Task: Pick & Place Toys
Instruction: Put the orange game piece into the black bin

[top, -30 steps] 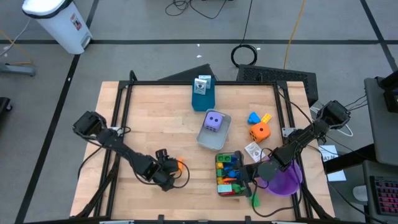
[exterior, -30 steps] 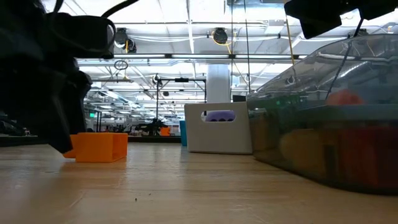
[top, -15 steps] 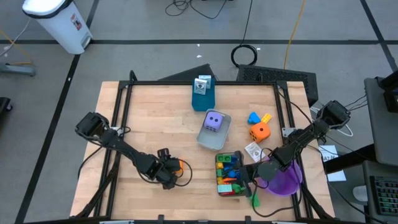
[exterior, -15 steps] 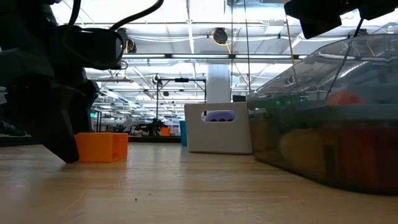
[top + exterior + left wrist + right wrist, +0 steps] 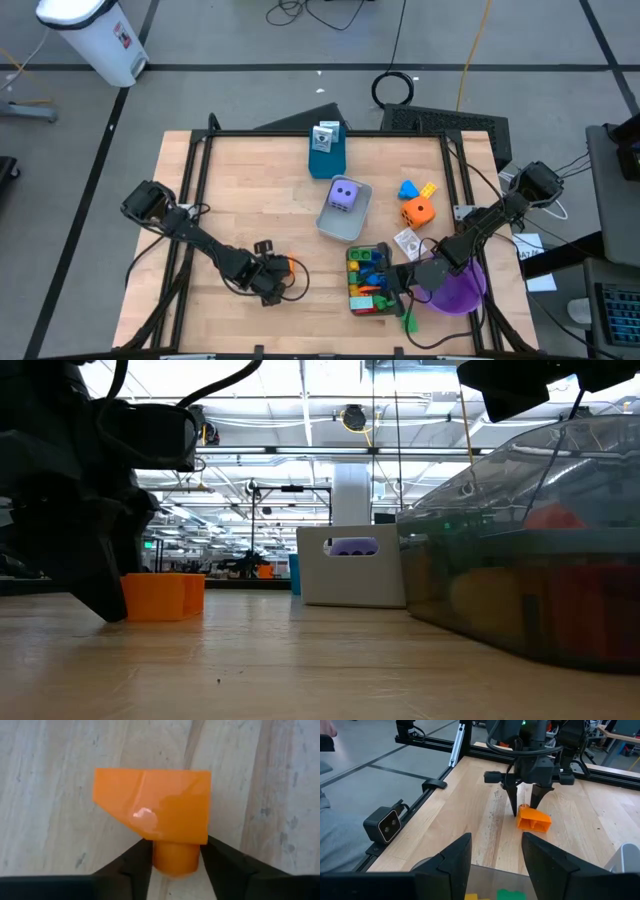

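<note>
Your left pincer (image 5: 278,272) is down at the table (image 5: 260,200), near its front edge, left of centre, with the arm reaching in low from the table's left side. Its two fingers (image 5: 131,865) stand either side of the round stub of an orange brick (image 5: 159,812); in the left wrist view the inner faces seem to meet that stub, so it is gripping the brick (or is only just on it). The brick sits flat on the wood, and in the low view it (image 5: 160,597) shows just beside the dark pincer body (image 5: 95,510). The right wrist view shows the same pincer (image 5: 527,802) pointing straight down, fingertips at the brick (image 5: 534,818).

Your right pincer (image 5: 397,292) hangs over the front right of the table, its arm coming in bent from the right edge, above the grey tray (image 5: 349,283) full of bricks (image 5: 368,272) and beside the purple bowl (image 5: 462,290). Its fingers (image 5: 454,857) stand apart with nothing between them.

The purple die (image 5: 344,194) lies in a second grey tray (image 5: 346,228) near the middle. The orange die (image 5: 418,210) sits on the wood to the right, close to a blue brick (image 5: 407,189) and a yellow brick (image 5: 428,189).
</note>
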`<state>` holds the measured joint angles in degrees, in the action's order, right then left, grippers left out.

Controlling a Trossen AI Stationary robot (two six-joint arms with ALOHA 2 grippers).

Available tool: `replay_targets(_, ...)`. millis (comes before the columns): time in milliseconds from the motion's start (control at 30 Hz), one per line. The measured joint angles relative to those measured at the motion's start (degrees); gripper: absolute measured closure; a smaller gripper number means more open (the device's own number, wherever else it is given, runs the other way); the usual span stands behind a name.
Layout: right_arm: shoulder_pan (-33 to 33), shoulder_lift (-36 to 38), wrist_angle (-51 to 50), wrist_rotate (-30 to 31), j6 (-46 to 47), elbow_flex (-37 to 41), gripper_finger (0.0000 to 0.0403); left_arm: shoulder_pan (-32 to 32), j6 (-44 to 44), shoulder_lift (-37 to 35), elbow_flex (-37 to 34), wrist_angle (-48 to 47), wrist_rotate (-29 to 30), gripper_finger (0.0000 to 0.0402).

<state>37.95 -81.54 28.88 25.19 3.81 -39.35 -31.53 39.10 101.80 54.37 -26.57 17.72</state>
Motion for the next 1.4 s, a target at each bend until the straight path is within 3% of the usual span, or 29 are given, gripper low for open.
replay_targets(200, 0.0, 0.0, 0.0, 0.0, 0.0, 0.0, 0.0234, 0.0, -0.23, 0.02, 0.0, 0.05, -0.2, 0.0279)
replay_targets(500, 0.0, 0.0, 0.0, 0.0, 0.0, 0.0, 0.0234, 0.0, -0.47, 0.05, -0.07, 0.77, 0.36, 0.0253)
replay_targets(633, 0.0, 0.0, 0.0, 0.0, -0.02, 0.0, 0.0234, -0.01, -2.62, 0.15, -0.17, 2.56, 1.79, 0.0279)
replay_targets(800, 0.0, 0.0, 0.03, 0.02, -0.23, 0.0, 0.0234, 0.17, -4.88, 0.39, -0.21, 5.54, 4.9, 0.028)
replay_targets(1067, -0.02, 0.0, 3.2, 0.09, -5.54, 0.0, 0.0234, 1.43, -11.7, 0.33, 0.57, 14.32, 5.48, 0.0269)
replay_targets(1400, -1.14, 0.0, 5.01, 0.09, -10.67, 0.0, 0.0234, 2.71, -23.66, 0.22, 7.91, 17.79, 5.42, 0.028)
